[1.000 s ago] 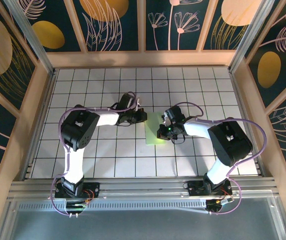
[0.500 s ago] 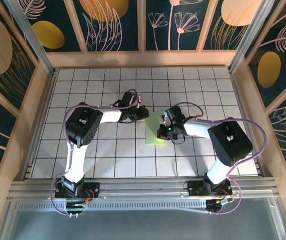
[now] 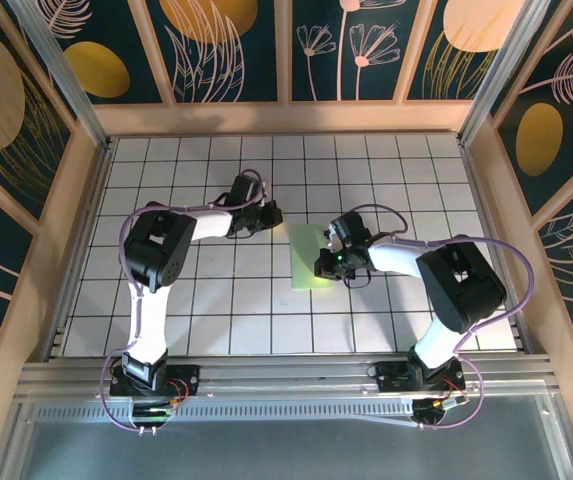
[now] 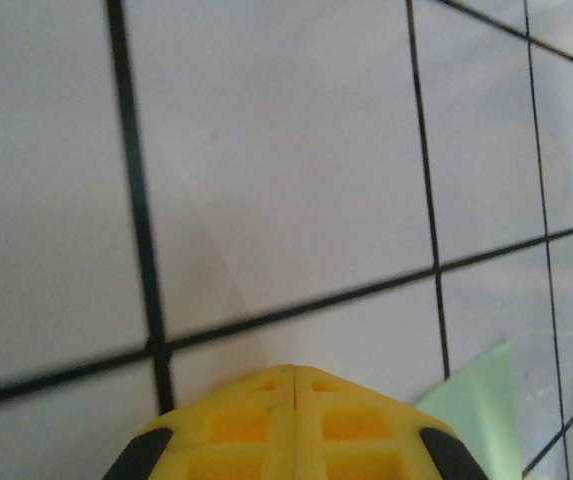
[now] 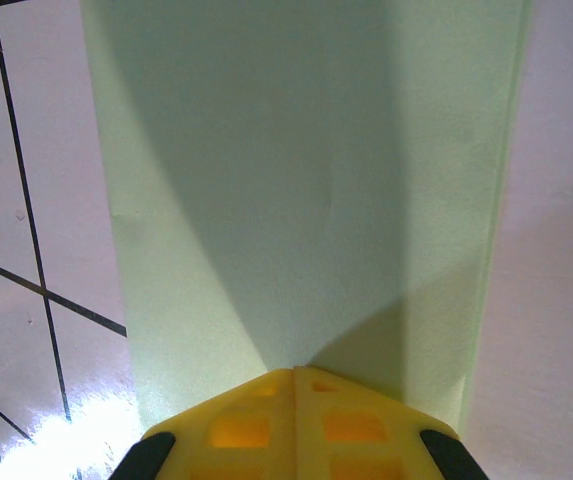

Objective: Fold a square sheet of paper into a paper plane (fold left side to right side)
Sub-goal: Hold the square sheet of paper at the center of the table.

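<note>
Left arm: black joint housings, white links, purple cable looped along it, reaching from 7 o'clock toward table centre. Left gripper (image 3: 269, 214) sits at roughly 10 o'clock from the paper, apart from it, over bare tile. In the left wrist view the left gripper (image 4: 294, 374) has its yellow, waffle-ribbed plastic fingertips pressed flat together along one seam, nothing between them. Below it is the table (image 3: 216, 300): glossy white square tiles with thin black grid lines. A pointed pale green corner of the square sheet of paper (image 4: 481, 400) pokes in at 4 o'clock of that frame, clear of the tips. In the top view, the square sheet of paper (image 3: 307, 260) lies flat just off table centre toward 3 o'clock. It is thin, matte and light green, with a rectangular outline taller than wide and straight, crisp edges. Right gripper (image 3: 326, 266) is over the sheet's 4 o'clock side, with a green LED lit on its black head. In the right wrist view the square sheet of paper (image 5: 296, 180) is a smooth, uncreased face, with a thin doubled line along its 3 o'clock edge like stacked layers. The right gripper (image 5: 294, 374) has the same yellow ribbed tips, also closed tight against each other, pinching nothing. Their shadow converges right at the tips, so they look down on the paper surface. Right arm has the same build and bends back toward 5 o'clock.
</note>
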Motion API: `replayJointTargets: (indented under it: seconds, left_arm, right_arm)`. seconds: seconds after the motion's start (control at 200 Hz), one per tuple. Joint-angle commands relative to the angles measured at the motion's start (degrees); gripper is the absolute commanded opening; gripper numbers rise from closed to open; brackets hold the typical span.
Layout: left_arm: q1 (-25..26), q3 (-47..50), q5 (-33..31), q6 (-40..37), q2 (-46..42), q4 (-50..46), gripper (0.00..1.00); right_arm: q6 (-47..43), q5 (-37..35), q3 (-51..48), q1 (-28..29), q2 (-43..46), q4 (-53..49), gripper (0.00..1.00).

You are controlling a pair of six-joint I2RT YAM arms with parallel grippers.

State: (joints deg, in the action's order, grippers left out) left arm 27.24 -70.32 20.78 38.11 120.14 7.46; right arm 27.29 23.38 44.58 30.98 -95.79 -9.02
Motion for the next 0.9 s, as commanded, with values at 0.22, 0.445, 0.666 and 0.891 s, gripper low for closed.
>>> replayJointTargets:
  seconds: [0.22, 0.445, 0.666, 0.891]
  left_arm:
    - [9.8, 9.5, 2.6, 6.5, -9.1, 1.7, 0.00]
    - [11.2, 8.6, 2.1, 7.7, -5.6, 1.1, 0.00]
    - [11.2, 8.6, 0.6, 7.3, -4.6, -0.5, 0.00]
    - [11.2, 9.1, -0.2, 7.3, -4.4, -1.5, 0.00]
  right_arm:
    - [0.7, -7.1, -3.5, 0.0, -2.2, -7.2, 0.00]
    - [0.7, -6.5, -3.2, 0.0, -2.2, -7.0, 0.00]
    - [1.1, -4.9, -1.8, 1.1, -0.5, -7.0, 0.03]
    - [2.0, -0.9, 1.3, 0.7, 4.6, -6.2, 0.18]
